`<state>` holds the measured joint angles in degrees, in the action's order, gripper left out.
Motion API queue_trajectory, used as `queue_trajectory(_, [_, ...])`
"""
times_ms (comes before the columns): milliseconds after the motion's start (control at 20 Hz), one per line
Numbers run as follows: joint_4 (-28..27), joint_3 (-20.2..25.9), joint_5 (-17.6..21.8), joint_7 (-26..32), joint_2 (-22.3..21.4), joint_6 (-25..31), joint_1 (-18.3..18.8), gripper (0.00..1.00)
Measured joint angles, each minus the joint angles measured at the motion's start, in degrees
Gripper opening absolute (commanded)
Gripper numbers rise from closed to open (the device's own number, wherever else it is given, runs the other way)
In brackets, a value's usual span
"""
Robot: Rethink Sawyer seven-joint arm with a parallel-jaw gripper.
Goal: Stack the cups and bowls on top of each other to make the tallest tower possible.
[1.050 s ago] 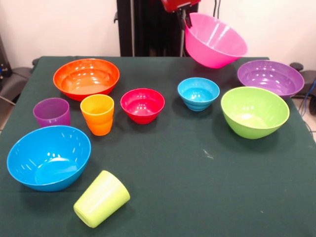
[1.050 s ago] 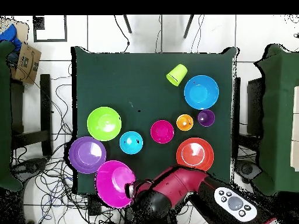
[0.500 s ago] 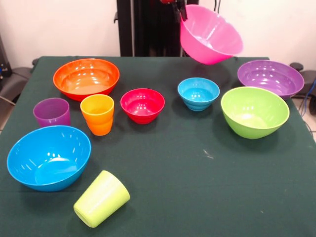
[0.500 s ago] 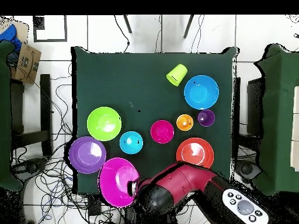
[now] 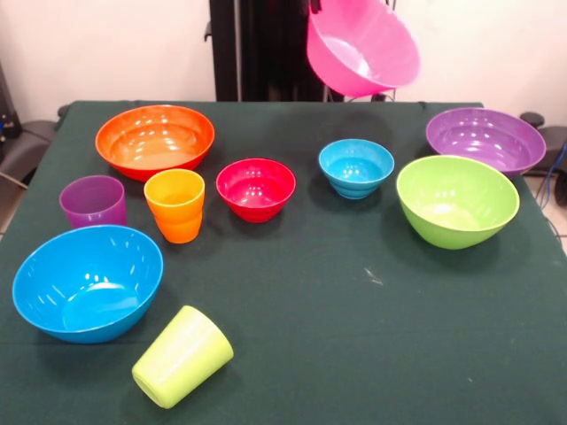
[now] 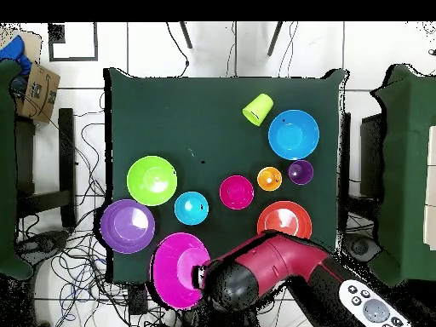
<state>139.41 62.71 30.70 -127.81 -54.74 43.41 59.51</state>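
The pink bowl [image 5: 362,46] hangs tilted in the air above the counter [image 5: 354,336], its mouth turned toward the front view camera. From overhead the red arm [image 6: 272,277] meets its rim at 3 o'clock; the end effector [image 6: 200,277] appears clamped on that rim, though its fingers are hard to make out.

In the front view, taking the small red bowl [image 5: 255,188] as centre:
- orange bowl [image 5: 155,139] at 10 o'clock
- orange cup [image 5: 174,204] just beside at 9 o'clock, purple cup [image 5: 93,201] beyond it
- small light blue bowl [image 5: 356,167] at 3 o'clock
- lime green bowl [image 5: 456,200] and purple bowl [image 5: 485,139] further toward 3 o'clock
- large blue bowl [image 5: 87,282] at 8 o'clock
- lime green cup [image 5: 182,356] on its side at 7 o'clock

Nothing is stacked
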Motion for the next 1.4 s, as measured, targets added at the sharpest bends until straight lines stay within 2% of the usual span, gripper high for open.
queue_trajectory(850, [-0.6,9.2,-3.9,0.0,-5.2,2.4,1.4,0.0])
queue_trajectory(1100, [-2.4,9.6,-3.8,0.0,-5.2,3.1,1.1,0.0])
queue_trajectory(1400, [-7.2,9.5,-2.7,1.2,-3.0,5.1,-0.5,0.0])
